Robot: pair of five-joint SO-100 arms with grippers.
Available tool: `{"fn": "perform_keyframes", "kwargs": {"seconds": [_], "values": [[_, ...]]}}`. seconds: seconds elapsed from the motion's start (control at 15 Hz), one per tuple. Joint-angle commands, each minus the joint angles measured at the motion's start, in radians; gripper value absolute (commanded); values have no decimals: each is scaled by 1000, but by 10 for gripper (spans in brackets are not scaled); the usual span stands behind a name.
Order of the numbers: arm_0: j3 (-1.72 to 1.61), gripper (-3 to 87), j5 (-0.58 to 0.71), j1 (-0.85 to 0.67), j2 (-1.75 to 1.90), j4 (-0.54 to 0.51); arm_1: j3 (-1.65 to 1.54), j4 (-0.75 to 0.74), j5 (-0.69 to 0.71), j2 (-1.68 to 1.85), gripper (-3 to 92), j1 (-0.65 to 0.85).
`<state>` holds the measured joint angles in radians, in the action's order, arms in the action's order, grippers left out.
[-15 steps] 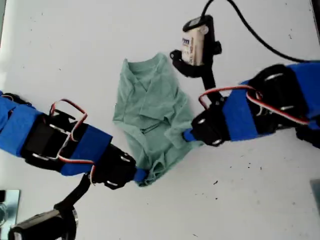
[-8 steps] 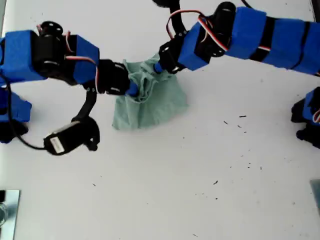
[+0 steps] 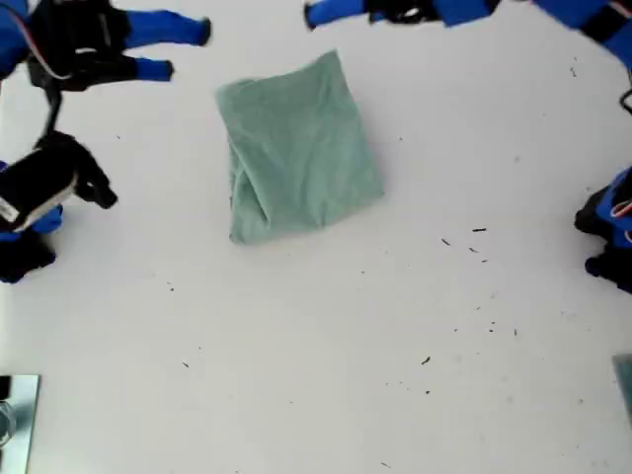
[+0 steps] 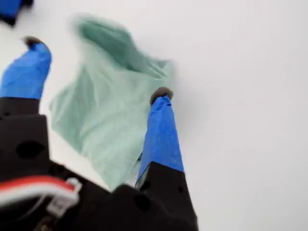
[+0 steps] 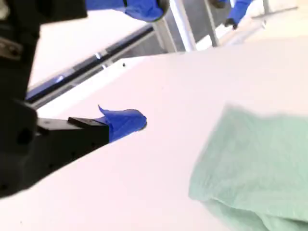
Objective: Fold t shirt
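Cloth comes first: the pale sage-green knit t shirt (image 3: 296, 148) is seen lying as a compact, roughly square folded packet on the white table (image 3: 395, 346), toward the top of the exterior view, so the folding is judged essentially done. My first gripper (image 4: 94, 72) is held wide open above it, gripping nothing. My second gripper (image 5: 122, 120) is clear of the cloth and empty, and wide open too.

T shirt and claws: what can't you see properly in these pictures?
T shirt: sleeves and neck folded inside, exterior view.
T shirt's far edge: blurred in the first wrist view.
An arm: cut off by the exterior view's top edge.
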<state>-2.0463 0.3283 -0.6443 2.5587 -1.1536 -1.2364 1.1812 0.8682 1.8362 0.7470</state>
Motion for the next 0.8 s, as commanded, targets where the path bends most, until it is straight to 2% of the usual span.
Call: {"fn": "perform_keyframes", "kwargs": {"seconds": [0.0, 0.13, 0.33, 0.47, 0.53, 0.6, 0.67, 0.73], "values": [[-150, 302, -17, 9, 247, -6, -202, -20, -20, 330, 323, 91], [-330, 284, -83, 78, 439, 9, -410, 31, -14, 506, 290, 91], [-680, 228, -207, 288, 718, 115, -960, 35, -57, 917, 218, 69], [-965, 192, -318, 440, 1020, 179, -1364, 41, -183, 1256, 143, -3], [-1039, 187, -387, 494, 1028, 153, -1545, 89, -276, 1448, 120, -57], [-1100, 187, -417, 538, 1048, 129, -1707, 199, -402, 1671, 105, -109], [-1154, 184, -442, 561, 1048, 140, -1875, 129, -500, 1657, 90, -114], [-1201, 190, -425, 566, 1031, 127, -1861, 158, -505, 1623, 98, -117]]}}
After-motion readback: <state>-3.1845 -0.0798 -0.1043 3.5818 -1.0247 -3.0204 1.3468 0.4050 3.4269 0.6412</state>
